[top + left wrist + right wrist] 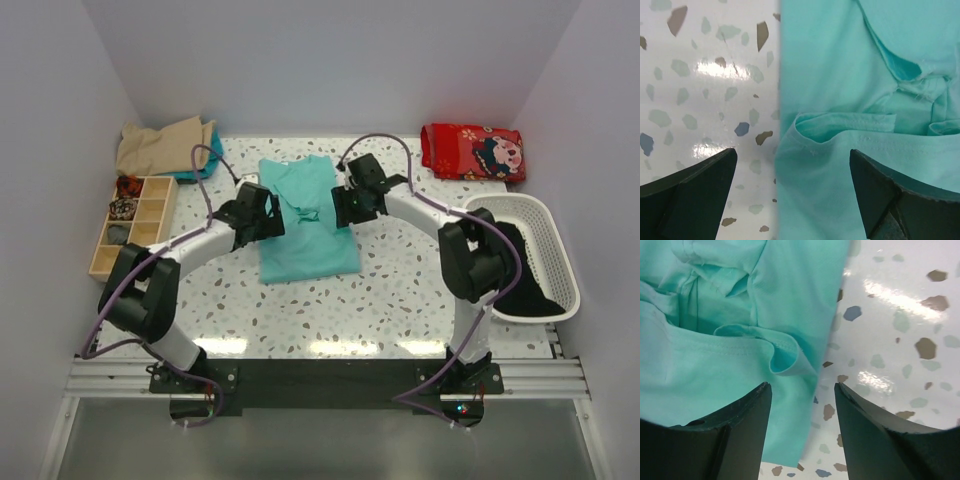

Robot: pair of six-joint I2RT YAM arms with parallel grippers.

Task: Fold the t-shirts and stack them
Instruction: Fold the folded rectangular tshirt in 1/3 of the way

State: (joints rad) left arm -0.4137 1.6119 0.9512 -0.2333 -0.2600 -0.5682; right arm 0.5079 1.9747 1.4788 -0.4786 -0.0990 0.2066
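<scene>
Lying folded at the middle of the table (400, 290): tee (308, 225), being flanked at its side edges by left gripper (272, 222) and right gripper (340, 208), both gaping, grasping nothing. Showing in wrist views only: curled hem (840, 122) lying under each gripper.

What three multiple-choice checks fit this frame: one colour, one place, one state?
1. The shirt between the arms is: A tan; B teal; C red.
2. The black garment lies: A in the white basket; B on the wooden box; C under the shirt.
3. The left fingers are: A shut on the shirt; B open, holding nothing; C out of view.

Answers:
1 B, both wrist views show teal cloth.
2 A, the dark cloth sits inside the basket at the right.
3 B, the left wrist view shows them wide apart over the shirt's edge.
</scene>
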